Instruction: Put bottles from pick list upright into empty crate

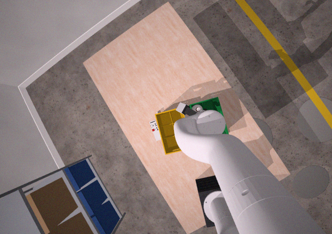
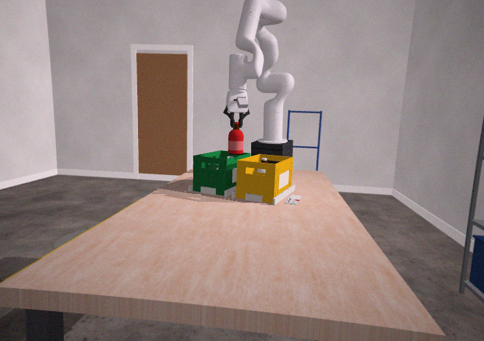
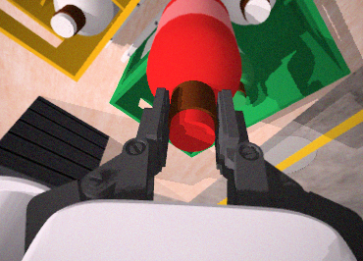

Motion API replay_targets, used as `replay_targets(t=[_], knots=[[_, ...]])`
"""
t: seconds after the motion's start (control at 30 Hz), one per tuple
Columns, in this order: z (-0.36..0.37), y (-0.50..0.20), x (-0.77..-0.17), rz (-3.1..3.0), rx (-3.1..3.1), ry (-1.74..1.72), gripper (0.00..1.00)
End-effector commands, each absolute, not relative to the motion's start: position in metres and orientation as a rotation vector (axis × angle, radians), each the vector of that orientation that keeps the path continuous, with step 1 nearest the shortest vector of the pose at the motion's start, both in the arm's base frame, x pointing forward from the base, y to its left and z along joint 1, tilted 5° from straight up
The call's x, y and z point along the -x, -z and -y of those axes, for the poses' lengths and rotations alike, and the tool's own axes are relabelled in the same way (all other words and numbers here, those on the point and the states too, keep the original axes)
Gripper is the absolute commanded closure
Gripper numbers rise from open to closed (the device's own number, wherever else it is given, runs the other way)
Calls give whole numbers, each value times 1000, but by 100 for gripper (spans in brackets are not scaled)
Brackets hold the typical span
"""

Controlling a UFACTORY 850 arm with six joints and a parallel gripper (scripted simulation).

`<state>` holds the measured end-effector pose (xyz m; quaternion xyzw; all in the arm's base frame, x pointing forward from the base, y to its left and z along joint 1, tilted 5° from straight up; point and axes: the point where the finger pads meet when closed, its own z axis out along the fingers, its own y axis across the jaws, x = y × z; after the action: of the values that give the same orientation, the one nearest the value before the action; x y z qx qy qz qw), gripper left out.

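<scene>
My gripper is shut on the neck of a red bottle, which hangs upright above the green crate. The yellow crate stands beside it. A white bottle stands in the yellow crate's near corner in the wrist view. Another white bottle stands in the green crate. The held bottle hides most of a greenish bottle there. The pick list shows a white dot with 1 and a red dot with 1.
The black robot base stands on the table behind the crates. The arm covers much of both crates in the top view. The two crates stand close together, with a narrow gap between them.
</scene>
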<state>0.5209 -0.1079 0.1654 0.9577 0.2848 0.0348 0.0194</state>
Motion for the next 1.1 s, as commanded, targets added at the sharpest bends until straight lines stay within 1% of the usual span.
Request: replay_targets(t=[0.0,1.07], knots=[[99,-166,-521,-883,-2971,-111,100],[44,-164,-513,-883,-2971,-111,100]])
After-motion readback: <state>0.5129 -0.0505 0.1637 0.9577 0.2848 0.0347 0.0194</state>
